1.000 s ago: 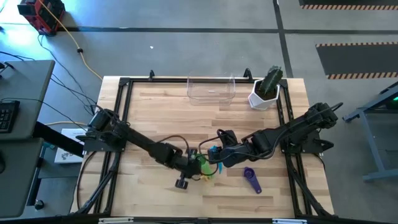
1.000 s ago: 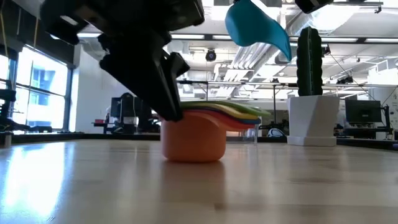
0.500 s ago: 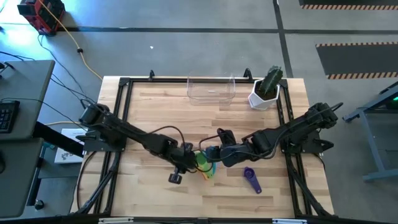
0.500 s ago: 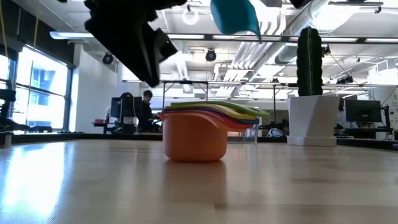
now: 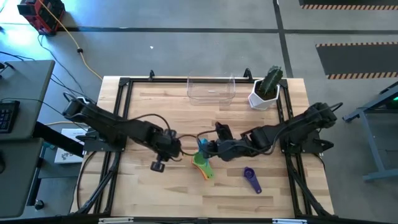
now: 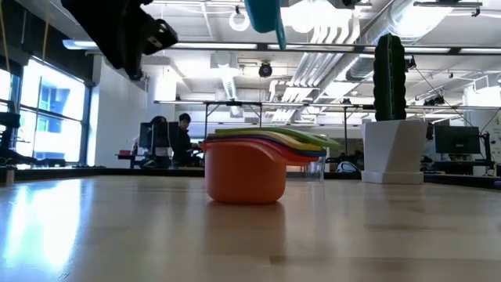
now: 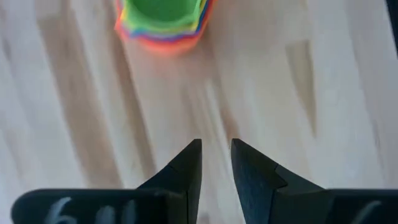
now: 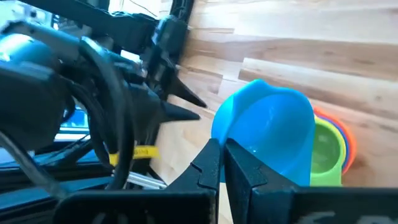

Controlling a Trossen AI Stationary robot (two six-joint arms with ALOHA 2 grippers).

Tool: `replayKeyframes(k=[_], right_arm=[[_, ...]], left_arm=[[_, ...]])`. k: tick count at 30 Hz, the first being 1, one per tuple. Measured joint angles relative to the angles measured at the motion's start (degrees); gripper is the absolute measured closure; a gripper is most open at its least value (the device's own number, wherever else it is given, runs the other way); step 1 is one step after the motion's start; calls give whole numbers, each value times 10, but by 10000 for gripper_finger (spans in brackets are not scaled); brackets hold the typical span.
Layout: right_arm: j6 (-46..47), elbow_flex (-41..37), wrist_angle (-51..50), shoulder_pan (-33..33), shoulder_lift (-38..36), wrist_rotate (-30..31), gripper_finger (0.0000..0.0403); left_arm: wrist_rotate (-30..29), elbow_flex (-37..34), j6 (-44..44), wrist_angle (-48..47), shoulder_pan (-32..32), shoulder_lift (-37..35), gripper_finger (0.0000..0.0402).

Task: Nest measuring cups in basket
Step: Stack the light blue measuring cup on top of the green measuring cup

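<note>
I've pulled the left pincer [image 5: 158,165] back left off the nested stack [image 5: 202,163] mid-worktop, tips slightly apart w/ nothing held, so the right pincer [image 5: 205,148], pinching the blue cup [image 8: 268,134], can drop it in; purple cup [image 5: 251,177] & basket [image 5: 211,89] remain.

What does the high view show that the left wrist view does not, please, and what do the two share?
Only the high view shows the basket at the table's far edge, the cactus pot, a purple cup lying apart, and the right end effector shut on the blue cup above the stack. Only the left wrist view shows the left end effector close up, its fingers slightly parted and empty. Both show the nested stack of cups with green innermost, on the wooden table.
</note>
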Motion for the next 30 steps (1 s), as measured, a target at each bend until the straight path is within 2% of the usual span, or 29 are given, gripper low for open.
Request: replayKeyframes(k=[3, 7, 12, 16, 22, 30], right_arm=[[-30, 38, -33, -19, 15, -24, 403], [-65, 127, -108, -44, 54, -62, 403], [-48, 244, -250, -57, 116, -80, 403], [-17, 318, -325, -56, 170, -122, 403], [-3, 397, -375, -56, 260, -212, 403], [30, 444, -392, -59, 334, -242, 403]], left_arm=[[-5, 0, 0, -56, 10, -25, 323], [-25, 0, -4, -104, 21, -57, 323], [-30, 0, -10, -128, 35, -92, 323], [-37, 0, -10, -142, 43, -116, 323], [-61, 0, -10, -158, 49, -138, 323], [-62, 0, -15, -161, 51, -139, 323]])
